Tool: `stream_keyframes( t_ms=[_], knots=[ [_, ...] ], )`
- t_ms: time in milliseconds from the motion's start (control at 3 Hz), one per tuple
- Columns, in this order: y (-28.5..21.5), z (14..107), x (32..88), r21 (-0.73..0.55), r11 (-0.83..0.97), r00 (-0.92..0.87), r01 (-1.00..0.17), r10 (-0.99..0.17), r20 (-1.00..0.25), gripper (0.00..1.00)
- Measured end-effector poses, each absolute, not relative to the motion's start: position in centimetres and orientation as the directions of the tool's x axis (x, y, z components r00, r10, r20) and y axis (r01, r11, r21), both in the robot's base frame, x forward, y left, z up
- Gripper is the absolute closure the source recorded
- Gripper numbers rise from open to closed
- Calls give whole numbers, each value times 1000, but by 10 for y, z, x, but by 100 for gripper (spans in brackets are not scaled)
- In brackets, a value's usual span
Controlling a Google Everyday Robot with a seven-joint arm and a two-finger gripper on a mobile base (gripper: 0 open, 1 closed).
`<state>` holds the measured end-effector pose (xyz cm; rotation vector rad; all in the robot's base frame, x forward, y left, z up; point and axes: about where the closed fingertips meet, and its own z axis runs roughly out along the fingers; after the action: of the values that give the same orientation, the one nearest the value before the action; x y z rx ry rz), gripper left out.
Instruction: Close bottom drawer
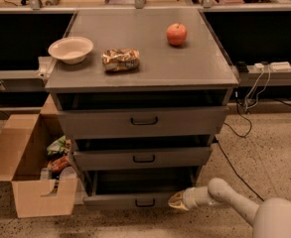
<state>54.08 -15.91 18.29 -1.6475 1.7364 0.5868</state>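
Robot hand (177, 201) low, beside open bottom drawer (116, 201) — right end

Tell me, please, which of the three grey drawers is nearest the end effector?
The bottom drawer, with the slimmest front, lowest of the three; the end effector sits at its front panel's right end, below the middle drawer and top drawer.

The robot's arm (234, 206), a smooth off-white tube with a rounded knuckle joint, meets a bulbous pale-grey housing (280, 223) in the lower right corner of the frame. Its gripper (177, 201), yellowish-tan at the tip and white behind, sits at bottom centre-right.
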Motion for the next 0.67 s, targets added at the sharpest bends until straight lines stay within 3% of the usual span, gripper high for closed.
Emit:
stream_keyframes(
  t_ms=[667],
  knots=[
    [-167,185,558,-143,133,15,-981,-680,-733,100]
  ],
)
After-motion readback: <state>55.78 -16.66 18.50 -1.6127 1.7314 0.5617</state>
